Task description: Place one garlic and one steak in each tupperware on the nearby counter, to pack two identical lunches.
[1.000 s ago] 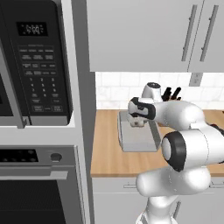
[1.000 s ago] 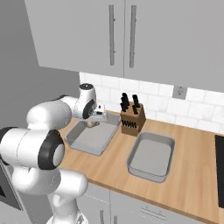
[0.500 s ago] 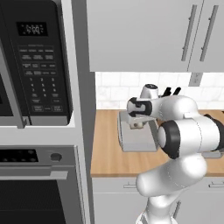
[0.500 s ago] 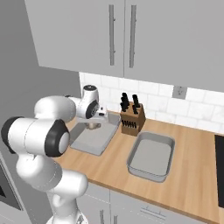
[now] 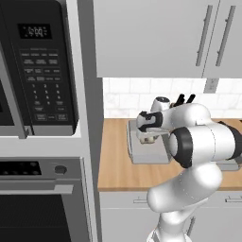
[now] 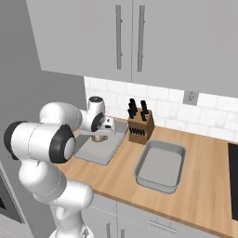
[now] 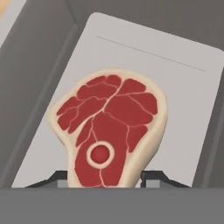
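1. The worktop [image 6: 204, 186] was a long light-brown wooden surface that ran along a white tiled wall, with pale grey cabinet fronts [image 5: 127, 208] below it.
2. A shallow grey tupperware [image 6: 95, 155] sat on it near the left end, close to the wall.
3. A second grey tupperware [image 6: 160, 165] sat on it further right and nearer the front edge, apart from the first.
4. A wooden knife block [image 6: 140, 131] with dark handles stood on it against the wall, between the two containers and just beside the first.
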